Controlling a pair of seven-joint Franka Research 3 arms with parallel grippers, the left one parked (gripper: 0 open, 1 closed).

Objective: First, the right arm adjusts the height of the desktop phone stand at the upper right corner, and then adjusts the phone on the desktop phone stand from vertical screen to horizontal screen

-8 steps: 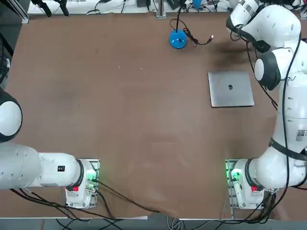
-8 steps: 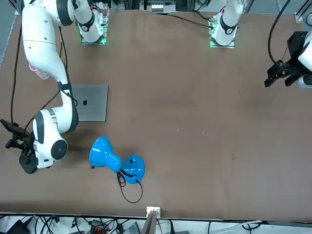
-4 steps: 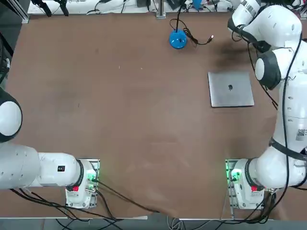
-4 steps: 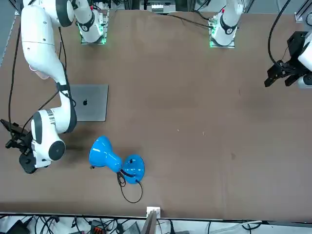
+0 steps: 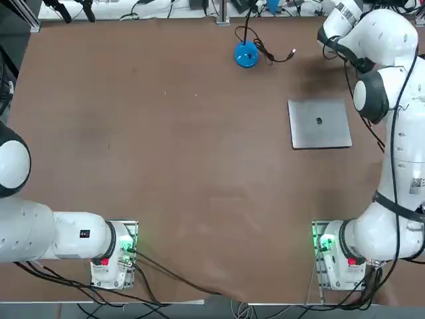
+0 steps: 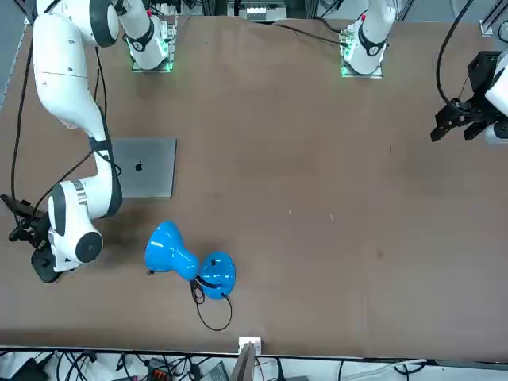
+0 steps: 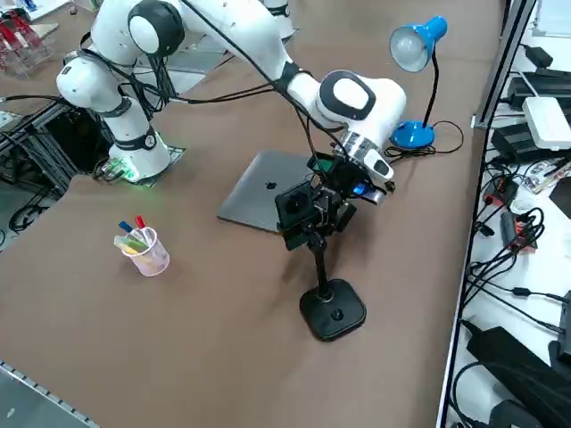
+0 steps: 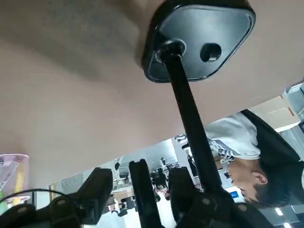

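Arm: the right arm (image 7: pixel 236 27) reaches over the table (image 7: pixel 223 357) toward its far right corner.
Laptop: closed, silver, flat near the stand (image 7: pixel 333 309).
Stand: upright on its black base, pole rising beside the right gripper (image 8: pixel 140 183).
Gripper: at the pole's top, fingers apart.
Phone: the phone (image 8: pixel 146 197) sits atop the stand, edge-on between the fingers, gaps showing on both sides.
Cup: pink mesh (image 7: pixel 152 258), holding pens (image 7: pixel 134 234) with blue and red caps.
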